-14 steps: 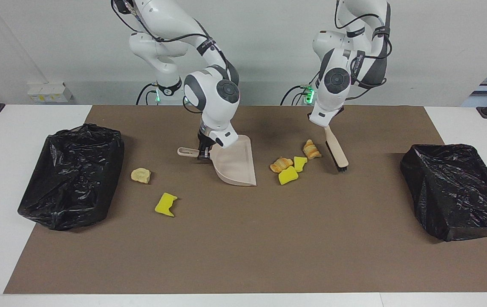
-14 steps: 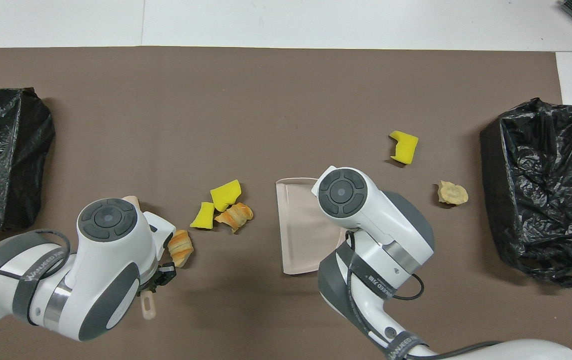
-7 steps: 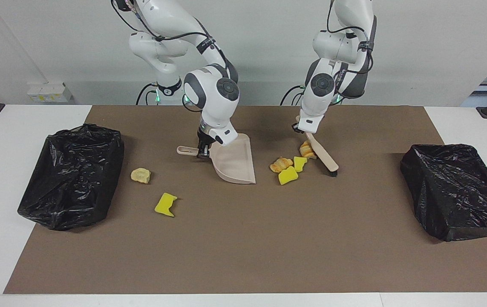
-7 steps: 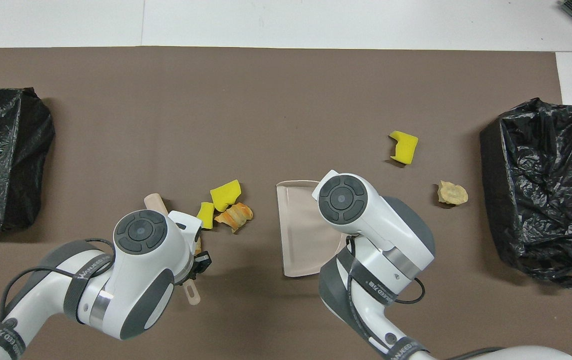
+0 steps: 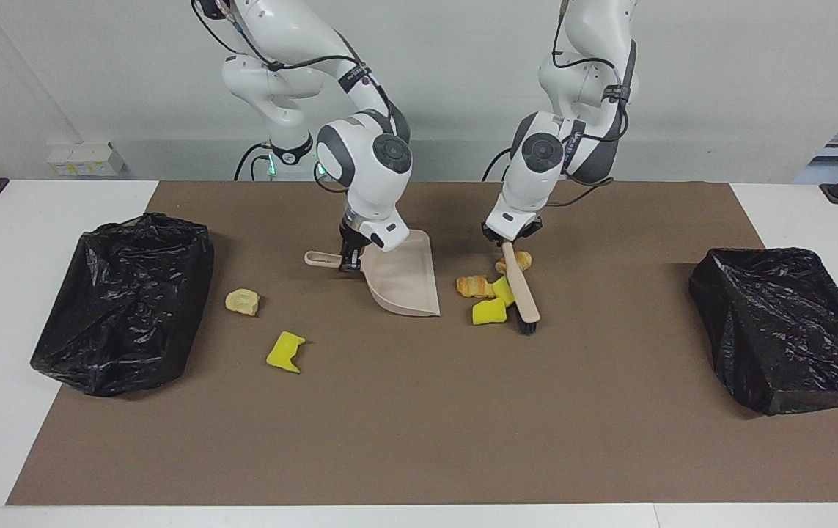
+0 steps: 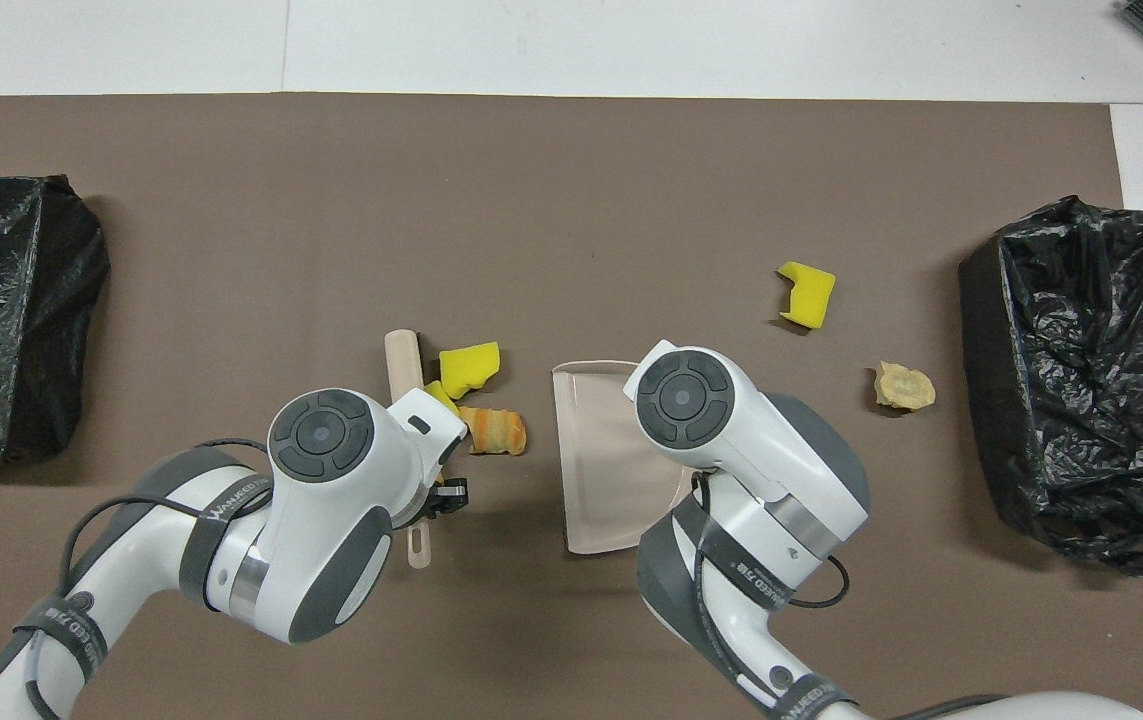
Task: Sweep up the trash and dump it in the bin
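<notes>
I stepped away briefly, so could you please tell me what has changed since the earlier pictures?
The left gripper has swung the brush toward the dustpan, pushing the scrap cluster closer to it. The right gripper kept the dustpan still; two scraps beside it and both bins stayed put.

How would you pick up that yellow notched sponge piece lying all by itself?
Come straight down on the yellow notched sponge piece and pinch its solid wide part, not the cut corner. It lies flat and alone on the brown mat, so there is room on every side.
</notes>
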Robot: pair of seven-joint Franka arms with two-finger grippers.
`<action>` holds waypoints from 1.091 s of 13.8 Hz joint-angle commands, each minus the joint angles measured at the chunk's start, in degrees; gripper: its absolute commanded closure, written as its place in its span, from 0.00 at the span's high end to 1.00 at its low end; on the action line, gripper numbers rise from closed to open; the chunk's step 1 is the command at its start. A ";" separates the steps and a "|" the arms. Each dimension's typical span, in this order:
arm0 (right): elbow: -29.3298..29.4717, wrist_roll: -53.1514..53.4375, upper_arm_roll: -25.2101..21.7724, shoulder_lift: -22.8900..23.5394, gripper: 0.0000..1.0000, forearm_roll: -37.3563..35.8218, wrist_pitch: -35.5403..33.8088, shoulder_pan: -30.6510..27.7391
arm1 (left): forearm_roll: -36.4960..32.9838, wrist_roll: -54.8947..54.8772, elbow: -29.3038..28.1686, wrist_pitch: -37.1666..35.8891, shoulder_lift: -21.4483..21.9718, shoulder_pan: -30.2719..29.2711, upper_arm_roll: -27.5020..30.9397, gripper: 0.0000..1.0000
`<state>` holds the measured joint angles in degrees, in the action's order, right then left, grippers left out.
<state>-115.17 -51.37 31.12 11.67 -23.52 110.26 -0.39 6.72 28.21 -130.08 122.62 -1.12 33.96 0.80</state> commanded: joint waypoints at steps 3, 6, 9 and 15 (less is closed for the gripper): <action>-2.07 -1.80 1.13 -1.56 0.00 -0.56 0.66 -1.46 | 1.28 -3.25 0.62 2.98 -0.37 9.00 0.52 0.00; -2.07 -1.80 1.13 -1.56 0.00 -0.48 0.57 -1.46 | 3.65 -2.47 0.97 2.72 0.68 15.24 0.17 0.00; -2.07 -1.80 1.13 -1.56 0.00 -0.47 0.57 -1.46 | 4.27 -0.97 4.81 -1.22 0.68 19.04 0.26 0.00; -1.99 -1.80 1.13 -1.56 0.00 -0.47 0.40 -1.46 | 4.27 9.09 8.44 -23.01 5.43 15.36 0.96 0.00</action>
<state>-115.44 -51.37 31.12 11.66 -23.52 110.26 -0.39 10.22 31.38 -121.05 104.73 1.90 51.10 1.92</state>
